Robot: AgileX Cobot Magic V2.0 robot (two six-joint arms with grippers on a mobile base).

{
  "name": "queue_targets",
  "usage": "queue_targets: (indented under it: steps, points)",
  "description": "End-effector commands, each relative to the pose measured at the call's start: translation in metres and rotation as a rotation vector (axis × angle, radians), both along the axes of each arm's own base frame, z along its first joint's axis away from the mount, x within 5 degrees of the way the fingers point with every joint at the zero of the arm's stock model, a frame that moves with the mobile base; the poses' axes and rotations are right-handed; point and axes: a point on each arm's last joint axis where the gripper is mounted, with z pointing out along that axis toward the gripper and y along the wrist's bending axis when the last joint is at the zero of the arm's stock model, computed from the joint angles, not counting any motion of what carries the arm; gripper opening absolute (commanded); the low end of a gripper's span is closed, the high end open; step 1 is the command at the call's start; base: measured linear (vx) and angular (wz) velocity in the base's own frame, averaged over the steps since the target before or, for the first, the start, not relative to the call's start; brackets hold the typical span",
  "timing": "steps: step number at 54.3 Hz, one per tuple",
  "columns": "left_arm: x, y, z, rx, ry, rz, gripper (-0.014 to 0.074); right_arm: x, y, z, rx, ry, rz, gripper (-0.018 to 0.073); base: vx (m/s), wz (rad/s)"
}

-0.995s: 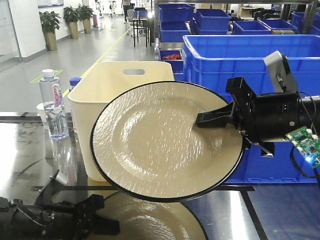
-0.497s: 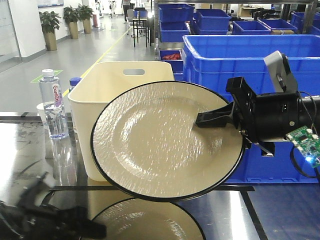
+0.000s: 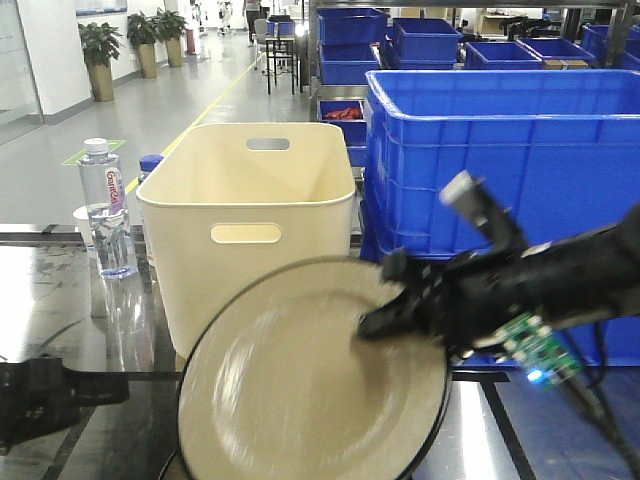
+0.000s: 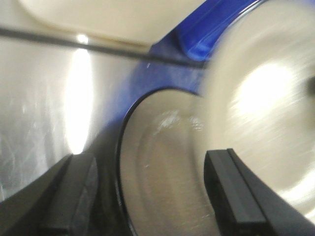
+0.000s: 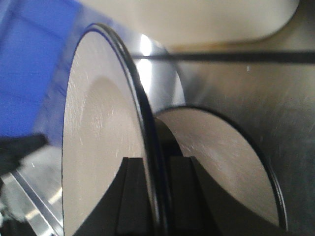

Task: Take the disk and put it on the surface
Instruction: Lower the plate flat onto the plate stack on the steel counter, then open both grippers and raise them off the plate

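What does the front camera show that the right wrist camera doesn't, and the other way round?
Front only: the bottle, the open top of the bin, and the end of the right arm reaching to the plate. Right wrist only: the fingers clamped on the plate's rim, and the face of a second plate on the table. Both: the tilted plate, the cream bin and a blue crate.

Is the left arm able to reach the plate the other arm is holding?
Probably yes. The left gripper is open beside the plate, with nothing between them. The right gripper is shut on its rim, though.
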Motion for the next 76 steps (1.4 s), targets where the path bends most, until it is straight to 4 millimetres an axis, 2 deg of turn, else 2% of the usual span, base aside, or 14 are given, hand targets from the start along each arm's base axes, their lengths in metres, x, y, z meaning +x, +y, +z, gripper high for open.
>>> queue_targets:
  steps: [1,13,22,30,31,39,47,53,61,69,76]
  points:
    - [-0.008,-0.001,0.026,-0.038,-0.111,0.033,0.0549,0.002,0.014,0.017,0.097,-0.042,-0.023,-0.0007,0.0,0.0]
    - [-0.012,-0.001,0.029,-0.038,-0.123,0.032,0.0549,0.017,0.023,-0.01,0.066,0.022,-0.01,0.001,0.0,0.0]
    - [-0.011,-0.001,0.029,-0.037,-0.123,0.034,0.0549,0.02,0.022,-0.021,-0.026,-0.024,0.062,0.0089,0.0,0.0]
    - [-0.011,0.0,0.029,-0.036,-0.125,0.037,0.0549,0.019,0.019,-0.027,-0.136,-0.106,0.156,0.0244,0.0,0.0]
    - [-0.011,0.0,0.029,-0.036,-0.125,0.037,0.0549,0.019,0.019,-0.027,-0.151,-0.113,0.165,0.0323,0.0,0.0]
    - [-0.011,0.0,0.029,-0.033,-0.125,0.037,0.0549,0.017,0.015,-0.027,-0.229,-0.161,0.228,0.0513,0.0,0.0]
    - [-0.011,0.0,0.028,-0.016,-0.124,0.034,0.0549,0.011,0.004,-0.019,-0.373,-0.25,0.259,0.06,0.0,0.0]
    - [-0.011,0.001,0.027,0.0,-0.123,0.032,0.0549,0.002,-0.009,-0.003,-0.488,-0.333,0.258,0.0599,0.0,0.0]
    - [-0.011,0.001,0.027,-0.002,-0.128,0.042,0.0537,-0.014,-0.021,0.023,-0.532,-0.397,0.19,0.0585,0.0,0.0]
    - [-0.008,0.004,0.03,-0.013,-0.153,0.086,0.045,-0.027,-0.025,0.042,-0.506,-0.452,0.156,0.0582,0.0,0.0]
    - [-0.013,0.005,0.038,-0.028,-0.2,0.127,0.0291,-0.034,-0.027,0.05,-0.5,-0.478,0.147,0.0582,0.0,0.0]
